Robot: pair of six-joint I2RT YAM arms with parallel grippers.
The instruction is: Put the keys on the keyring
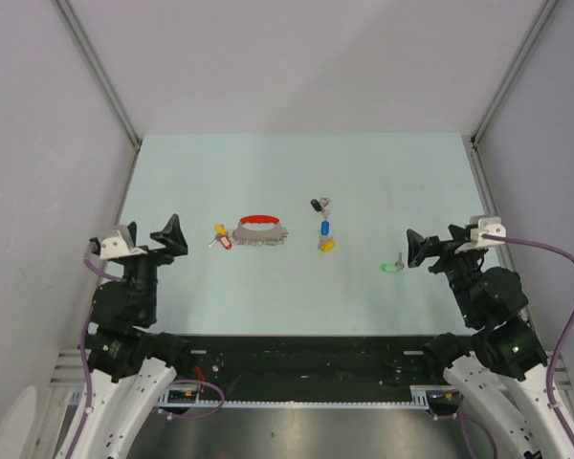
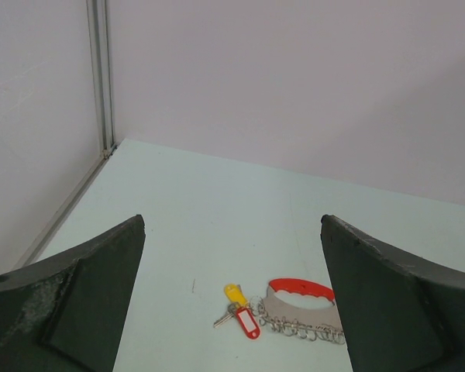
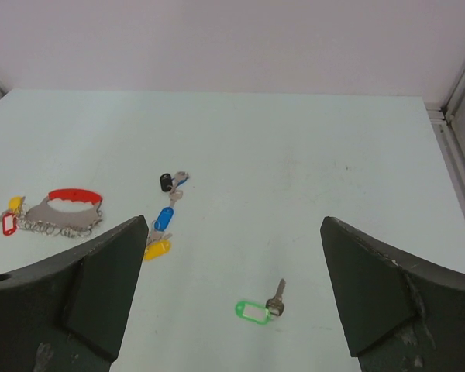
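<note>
Grippers at rest: the left gripper [image 1: 172, 234] and the right gripper [image 1: 417, 249] each stand with jaws spread wide and empty, at opposite sides of the pale green table [image 1: 383, 177]. Between them, left of centre, lies the keyring [image 1: 258, 232], a red band over grey loops, with a red-tagged key [image 2: 250, 322] and a yellow-tagged key [image 2: 233, 294] just beside its left end, possibly touching it. To its right a black-tagged key [image 3: 166, 182], a blue-tagged key [image 3: 164, 218] and a second yellow-tagged key [image 3: 156, 249] form a short line, while a green-tagged key [image 3: 253, 311] lies apart, near the right gripper.
</note>
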